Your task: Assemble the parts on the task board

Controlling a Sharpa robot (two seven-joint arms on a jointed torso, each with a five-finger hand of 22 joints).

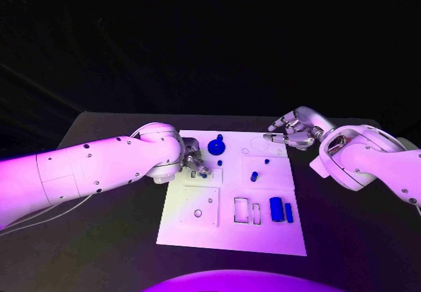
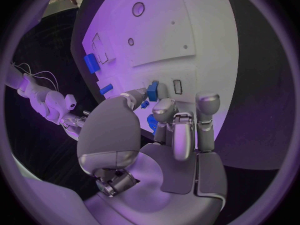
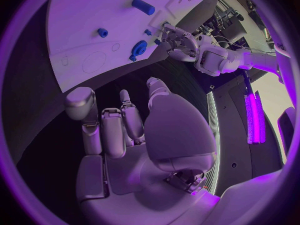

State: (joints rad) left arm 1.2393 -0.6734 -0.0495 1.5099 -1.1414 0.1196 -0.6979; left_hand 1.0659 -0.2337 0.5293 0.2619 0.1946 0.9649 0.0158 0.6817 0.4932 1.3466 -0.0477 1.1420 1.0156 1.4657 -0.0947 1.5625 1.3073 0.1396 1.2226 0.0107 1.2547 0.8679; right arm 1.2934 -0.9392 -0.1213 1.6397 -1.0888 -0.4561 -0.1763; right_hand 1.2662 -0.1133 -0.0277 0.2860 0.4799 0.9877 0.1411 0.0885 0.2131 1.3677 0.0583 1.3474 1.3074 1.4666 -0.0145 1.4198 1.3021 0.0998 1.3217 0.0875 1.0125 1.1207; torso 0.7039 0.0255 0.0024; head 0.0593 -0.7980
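**My left hand holds a small blue part just over its slot; my right hand waits off the board**

My left hand [image 1: 193,163] is over the left middle of the task board [image 1: 232,234]. In my left wrist view, the thumb and one finger pinch a small blue block [image 2: 152,91], and the other fingers [image 2: 207,110] stand up and apart from it. So this hand is closed on the part, not empty.

The relation that matters now: a small rectangular slot [image 2: 177,86] lies just beside the block, on the side away from my thumb. The slot and the block both seem to have their long axis in about the same direction, so I judge that only a short sideways shift and a lowering is needed, with little turning.

My right hand [image 1: 294,131] hovers at the far right corner of the board, with the fingers loosely curled and nothing in them. It is well apart from the slot, so the left hand is clearly the nearer one.

Other parts lie on the board: a blue disc [image 1: 216,146], a small blue peg [image 1: 253,176] and a blue cylinder [image 1: 276,208] near the right edge.
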